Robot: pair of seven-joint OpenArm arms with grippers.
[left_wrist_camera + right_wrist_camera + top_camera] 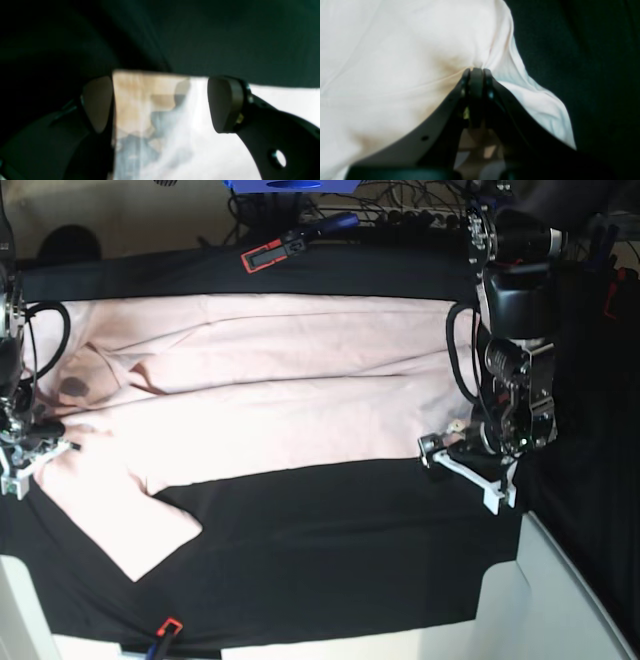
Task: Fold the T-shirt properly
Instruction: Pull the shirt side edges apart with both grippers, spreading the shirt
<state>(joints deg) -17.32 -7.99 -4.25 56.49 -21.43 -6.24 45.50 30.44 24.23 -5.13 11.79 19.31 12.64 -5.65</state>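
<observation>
Across the black table cloth (330,530) that covers the surface, the T-shirt (270,390) lies spread out, pale pink and plain side up, reaching from the left edge almost to the right one in the base view. One sleeve (150,530) fans out toward the near left corner. At the left edge the right end effector (476,71) has its jaws pressed together on a pinch of the pink fabric, which puckers into creases around the tips. At the shirt's right end, the left end effector (470,470) sits at the cloth's corner with its fingers (223,103) spread wide apart and the cloth's edge between them. A black and red tool (290,245) lies at the far edge of the surface.
</observation>
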